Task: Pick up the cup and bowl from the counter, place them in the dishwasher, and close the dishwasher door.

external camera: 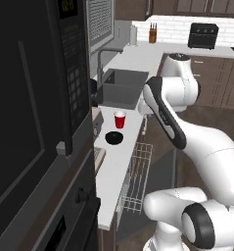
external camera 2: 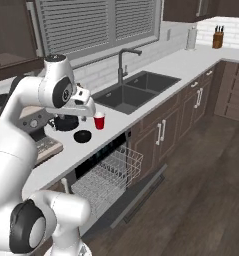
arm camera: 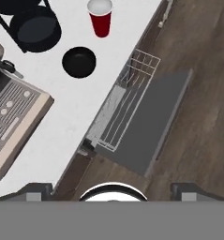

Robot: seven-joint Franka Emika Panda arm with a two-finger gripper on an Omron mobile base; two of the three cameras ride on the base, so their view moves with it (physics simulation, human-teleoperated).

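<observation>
Risk: cup is small & light, so a wide claw coming in off-centre could tip or shove it toward the sink. Bowl sits just beside the cup on the counter, easy to bump w/ a finger. Rack is pulled out & dishwasher door is down, right under the counter edge, so a low swing may clip them. Arm is bent, hand high above the 2 items, looking down. Claw fully open, holding nothing.
</observation>
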